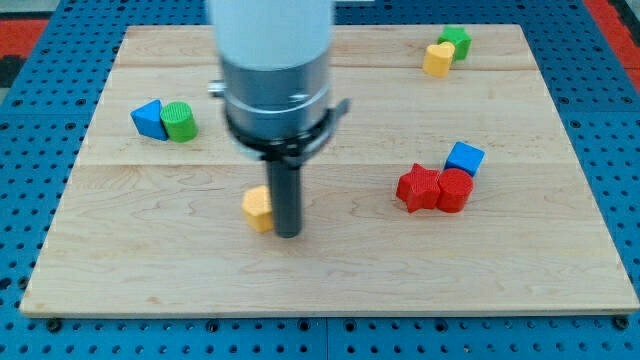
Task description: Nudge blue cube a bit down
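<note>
1. My tip (288,235) stands in for a pincer: it is a plain rod with nothing to open or close, and it holds nothing. It rests on the wooden surface (330,290) in the lower middle of the view.
2. Touching or just beside my tip, on the view's left, sits a yellow hexagonal block (258,208).
3. Well apart from my tip, toward the view's right and slightly up, the blue cube (465,158) sits against two red blocks: a red star-shaped block (418,187) and a red cylinder (454,190), both just below it.
4. Further left and up from my tip lie a blue triangular block (149,118) and a green cylinder (179,121), touching.
5. Farthest up and right lie a yellow heart-shaped block (437,58) and a green block (457,41).
6. Progress, as judged: no contact with the blue cube yet. Remaining: travel to its upper side, then push down; the red blocks below it are likely to obstruct or move with it.
</note>
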